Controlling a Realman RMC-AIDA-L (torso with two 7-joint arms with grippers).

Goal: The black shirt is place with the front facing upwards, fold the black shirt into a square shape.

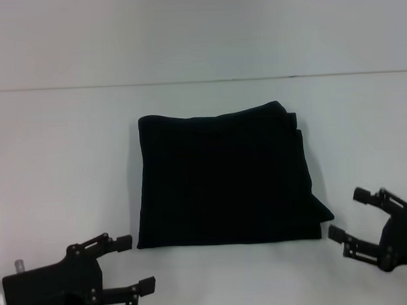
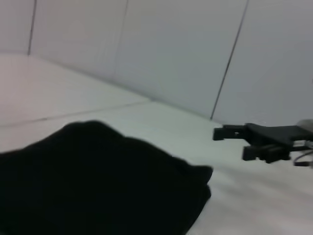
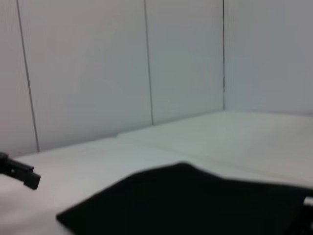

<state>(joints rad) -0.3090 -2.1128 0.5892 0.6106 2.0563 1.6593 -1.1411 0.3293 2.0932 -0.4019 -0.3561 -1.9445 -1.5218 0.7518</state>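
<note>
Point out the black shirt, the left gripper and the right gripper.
black shirt (image 1: 225, 182): head view, middle of the folded cloth.
left gripper (image 1: 135, 263): head view, open gap between its fingertips.
right gripper (image 1: 346, 215): head view, open gap between its fingertips.

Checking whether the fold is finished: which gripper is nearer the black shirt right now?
Left, only slightly. The left gripper sits open just off the black shirt's near-left corner; the right gripper sits open just beyond its near-right corner. Neither touches it.
</note>
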